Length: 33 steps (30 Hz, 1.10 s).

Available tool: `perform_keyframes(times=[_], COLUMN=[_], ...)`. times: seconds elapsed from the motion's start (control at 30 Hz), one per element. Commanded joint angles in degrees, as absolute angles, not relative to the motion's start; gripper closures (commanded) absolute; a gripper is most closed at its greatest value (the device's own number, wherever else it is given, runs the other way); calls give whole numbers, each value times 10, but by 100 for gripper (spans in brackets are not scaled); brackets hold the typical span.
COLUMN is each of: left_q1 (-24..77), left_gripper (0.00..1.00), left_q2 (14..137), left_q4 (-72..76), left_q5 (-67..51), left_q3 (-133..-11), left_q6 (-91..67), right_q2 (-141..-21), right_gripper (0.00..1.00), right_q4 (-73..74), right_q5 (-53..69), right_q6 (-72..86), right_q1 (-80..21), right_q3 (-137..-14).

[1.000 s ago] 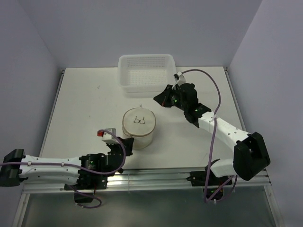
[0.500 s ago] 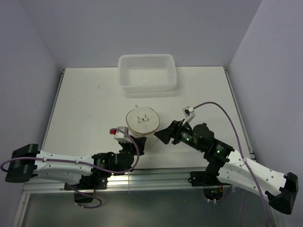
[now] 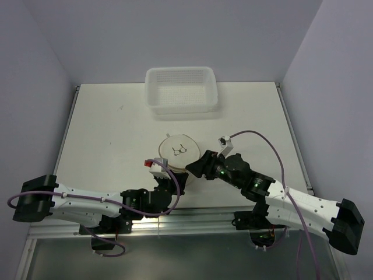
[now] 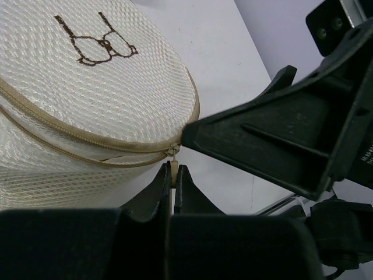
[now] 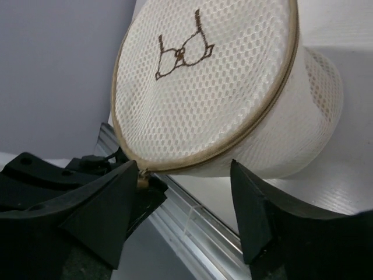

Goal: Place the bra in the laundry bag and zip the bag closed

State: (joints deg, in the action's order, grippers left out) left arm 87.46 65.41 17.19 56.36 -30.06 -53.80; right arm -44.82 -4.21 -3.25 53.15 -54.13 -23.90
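The left hand [image 4: 173, 175] is pinched tight on the small tan zipper pull [image 4: 173, 168] of the round, drum-shaped white mesh laundry bag [image 4: 87, 87]. The tan zip around the bag's rim is open along part of the arc that shows. Facing it, the right hand [image 5: 185, 175] gapes wide and holds nothing. One of its black fingertips [image 4: 204, 133] sits right at the rim beside the pull, seemingly touching it, though the angle leaves that unsure.

The bag stands upright on the white bench [image 3: 105, 134] between the two hands, near the front edge. Its flat lid faces up and bears a brown stitched bra outline [image 3: 179, 150]. Well behind it, by the far wall, sits a rectangular white perforated plastic basket [image 3: 180, 92].

One bag, one basket, two arms — each with a purple cable [image 3: 262, 143] looping along it. A metal rail [image 3: 192, 217] runs along the bench's near edge, and plain pale lilac-grey walls [image 3: 46, 58] close in left, back and right.
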Motion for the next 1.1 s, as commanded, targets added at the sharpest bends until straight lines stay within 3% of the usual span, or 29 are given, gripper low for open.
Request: perform_keyframes(times=[0.0, 0.07, 0.13, 0.17, 0.33, 0.6, 0.77, 0.9, 0.93, 1.03, 1.07], left_q1=[880, 881, 880, 881, 882, 882, 884, 888, 889, 889, 890], left_gripper=[100, 100, 100, 100, 100, 100, 100, 100, 100, 100, 100], left_q2=[637, 632, 627, 625, 599, 492, 449, 489, 497, 527, 532], left_q4=[200, 199, 199, 191, 108, -133, -146, -89, -44, -9, -4], left_q5=[553, 551, 548, 551, 590, 659, 669, 643, 635, 627, 633], left_q3=[-303, -295, -292, -290, -285, -271, -260, -273, -280, -302, -307], left_q6=[-534, -534, -526, -521, -539, -661, -654, -618, -607, -598, -601], right_q2=[-468, -481, -494, -498, -511, -621, -741, -803, -809, -810, -784], right_gripper=[30, 36, 52, 73, 100, 100, 100, 100, 97, 70, 48], right_q4=[-84, -80, -87, -87, -89, -121, -156, -145, -129, -9, 13], right_q5=[-76, -76, -83, -89, -91, 0, 59, 120, 125, 82, 74], right_q6=[546, 543, 544, 540, 512, 383, 303, 272, 272, 286, 294], right_q1=[-540, -534, -529, -526, -492, -358, -320, -310, -310, -312, -312], right_q3=[-242, -246, -249, -250, -259, -344, -457, -538, -547, -582, -570])
